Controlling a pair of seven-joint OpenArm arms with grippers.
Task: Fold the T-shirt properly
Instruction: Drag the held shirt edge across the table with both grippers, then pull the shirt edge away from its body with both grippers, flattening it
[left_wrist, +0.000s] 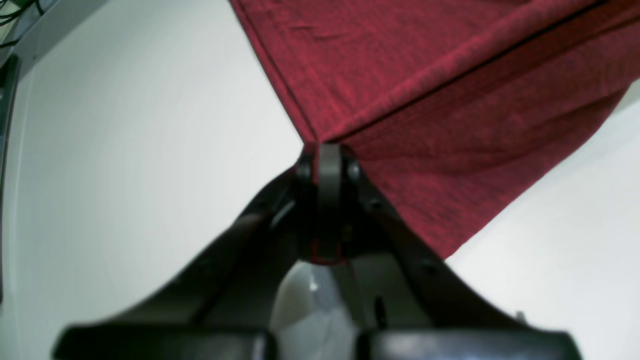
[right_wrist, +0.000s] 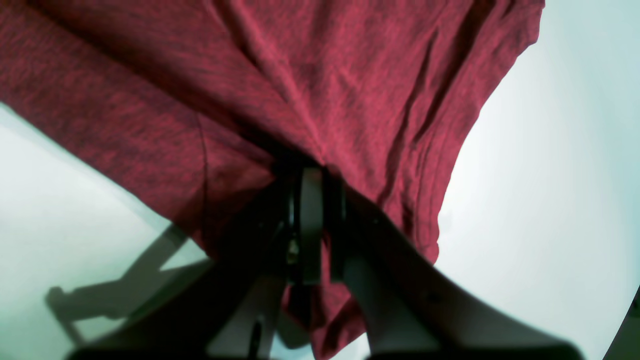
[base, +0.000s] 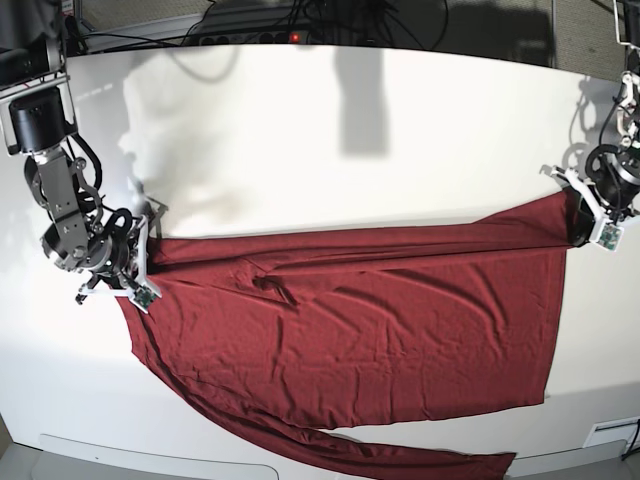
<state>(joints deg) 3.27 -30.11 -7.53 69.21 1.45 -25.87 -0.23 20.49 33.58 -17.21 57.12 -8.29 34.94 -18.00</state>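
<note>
Firstly, one table (base: 300, 130), white, is carrying everything. One T-shirt (base: 380, 340), dark red, long-sleeved, unprinted, is lying spread across the table's near half, lightly wrinkled, one sleeve trailing along the front edge. Two grippers are pinching it: the left gripper (left_wrist: 327, 150) is clamping an upper corner at the hem, and the right gripper (right_wrist: 310, 172) is clamping bunched cloth at the opposite end.
</note>
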